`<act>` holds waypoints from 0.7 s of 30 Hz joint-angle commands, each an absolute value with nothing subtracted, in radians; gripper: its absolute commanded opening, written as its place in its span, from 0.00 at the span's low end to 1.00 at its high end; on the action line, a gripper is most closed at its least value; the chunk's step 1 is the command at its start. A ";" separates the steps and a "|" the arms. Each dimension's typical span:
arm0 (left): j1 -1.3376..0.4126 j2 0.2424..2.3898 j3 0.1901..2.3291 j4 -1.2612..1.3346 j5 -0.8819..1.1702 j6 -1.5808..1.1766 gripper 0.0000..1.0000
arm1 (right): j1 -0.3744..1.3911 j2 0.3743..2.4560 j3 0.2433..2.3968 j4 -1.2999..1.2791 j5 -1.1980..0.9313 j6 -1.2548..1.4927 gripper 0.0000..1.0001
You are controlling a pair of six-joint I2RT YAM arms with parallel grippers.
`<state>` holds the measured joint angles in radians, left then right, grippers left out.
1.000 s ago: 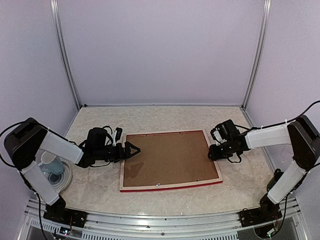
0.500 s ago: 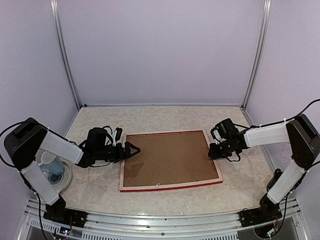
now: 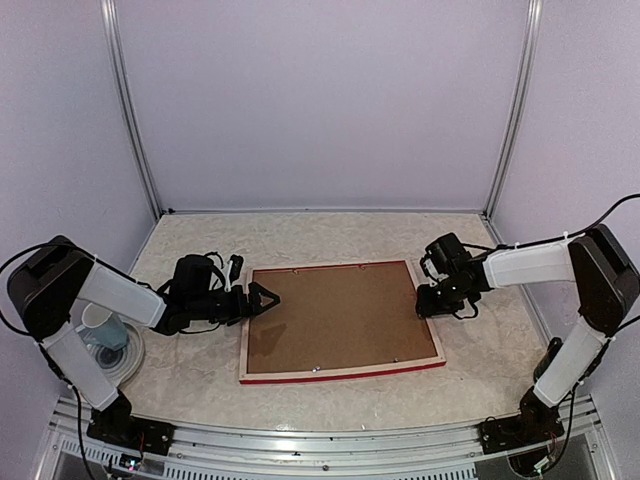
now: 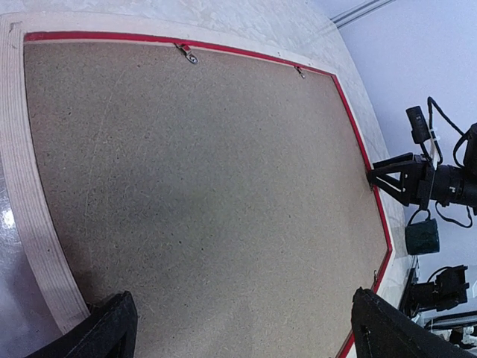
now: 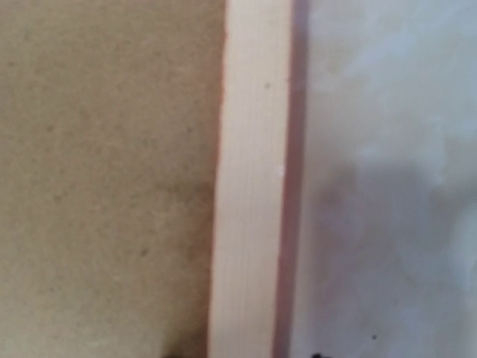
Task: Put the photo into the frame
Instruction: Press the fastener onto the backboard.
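The frame (image 3: pixel 343 374) lies face down in the middle of the table, its pale wood back and red edge showing. The brown hardboard backing panel (image 3: pixel 335 315) fills its opening. The photo is hidden. My left gripper (image 3: pixel 268 298) is open and empty, low over the frame's left rail, its fingers spread over the backing panel (image 4: pixel 201 186). My right gripper (image 3: pixel 428 301) points down at the frame's right rail (image 5: pixel 250 186). Its tips sit apart, one on each side of the rail, holding nothing. It also shows in the left wrist view (image 4: pixel 384 179).
Small metal tabs (image 4: pixel 188 54) sit along the frame's inner edge over the backing panel. A pale blue cup (image 3: pixel 103 327) stands on a round white plate (image 3: pixel 130 362) at the left, beside the left arm. Walls close in the table on three sides.
My right gripper is still at the same place on the frame's right rail. The left gripper and the frame have not moved.
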<state>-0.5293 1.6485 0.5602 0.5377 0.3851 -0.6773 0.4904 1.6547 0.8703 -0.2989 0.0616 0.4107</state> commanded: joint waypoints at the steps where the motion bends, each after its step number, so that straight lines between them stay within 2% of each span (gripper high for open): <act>1: -0.508 1.655 0.549 0.411 0.310 -0.679 0.99 | 0.507 1.713 0.889 -0.453 0.161 0.399 0.45; 13: -0.503 1.643 0.545 0.370 0.240 -0.699 0.99 | 0.531 1.700 0.891 -0.532 0.156 0.508 0.40; 21: -0.496 1.635 0.530 0.364 0.214 -0.729 0.99 | 0.545 1.656 0.883 -0.524 0.105 0.600 0.44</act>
